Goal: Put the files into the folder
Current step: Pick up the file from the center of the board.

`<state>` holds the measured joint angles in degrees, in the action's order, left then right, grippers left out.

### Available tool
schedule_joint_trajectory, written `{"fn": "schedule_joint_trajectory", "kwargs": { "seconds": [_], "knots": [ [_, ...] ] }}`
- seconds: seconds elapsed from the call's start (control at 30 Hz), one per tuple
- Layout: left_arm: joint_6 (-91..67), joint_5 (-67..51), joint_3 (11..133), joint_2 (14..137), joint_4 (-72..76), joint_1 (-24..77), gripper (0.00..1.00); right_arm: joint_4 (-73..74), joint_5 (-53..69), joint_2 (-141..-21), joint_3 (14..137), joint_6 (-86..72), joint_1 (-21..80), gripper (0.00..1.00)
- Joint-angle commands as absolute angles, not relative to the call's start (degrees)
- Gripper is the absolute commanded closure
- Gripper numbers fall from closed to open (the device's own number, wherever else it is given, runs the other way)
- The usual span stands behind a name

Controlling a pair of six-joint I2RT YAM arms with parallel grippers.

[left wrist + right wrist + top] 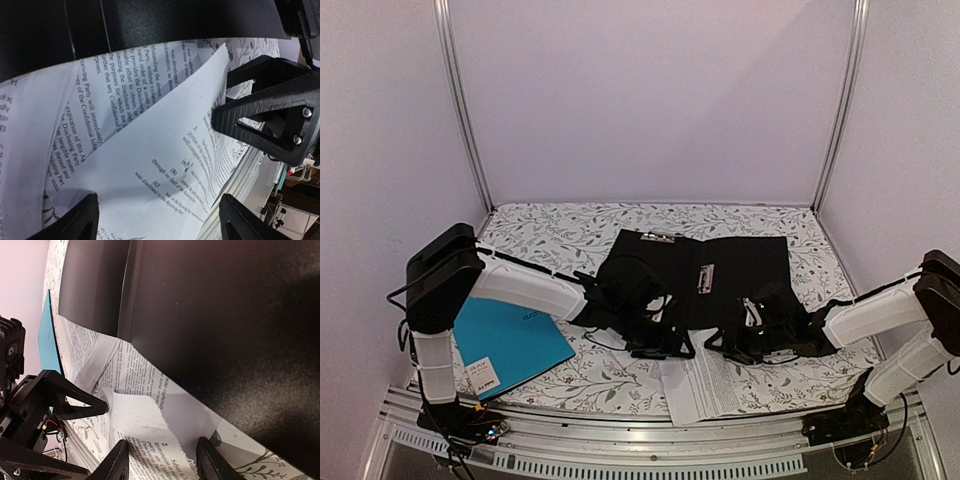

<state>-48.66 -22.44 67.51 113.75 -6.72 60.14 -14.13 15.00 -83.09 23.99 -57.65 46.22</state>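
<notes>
The files (712,388) are white printed sheets lying crumpled near the table's front edge, their far ends tucked under the black folder (730,268). The folder lies flat mid-table, with a silver clip at its far edge. My left gripper (678,348) is open just above the files, and in its wrist view a curled sheet (150,155) rises between its wide-apart fingers (75,222). My right gripper (720,345) faces it from the right, also open. Its fingers (117,462) stand either side of a lifted, curled sheet (142,425) without pinching it.
A teal-blue folder (510,340) lies at the front left under the left arm. The metal table rail (650,440) runs just past the files. The two grippers' tips are very close together, and the right one (270,115) fills the right of the left wrist view.
</notes>
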Motion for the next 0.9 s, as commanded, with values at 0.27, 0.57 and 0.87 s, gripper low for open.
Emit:
{"fn": "schedule_joint_trajectory", "kwargs": {
  "seconds": [0.27, 0.57, 0.87],
  "knots": [
    [-48.8, -22.9, 66.4, 116.8, -7.1, 59.4, 0.17, -16.6, 21.2, -94.4, 27.2, -55.9, 47.4, 0.65],
    [-48.9, -22.6, 65.9, 116.3, -6.9, 59.2, 0.17, -19.0, 22.5, -94.2, 28.0, -55.8, 47.4, 0.77],
    [-48.0, -20.8, 64.8, 113.5, -7.7, 58.8, 0.17, -16.4, 22.0, -89.7, 26.7, -56.4, 47.5, 0.94]
  ]
}}
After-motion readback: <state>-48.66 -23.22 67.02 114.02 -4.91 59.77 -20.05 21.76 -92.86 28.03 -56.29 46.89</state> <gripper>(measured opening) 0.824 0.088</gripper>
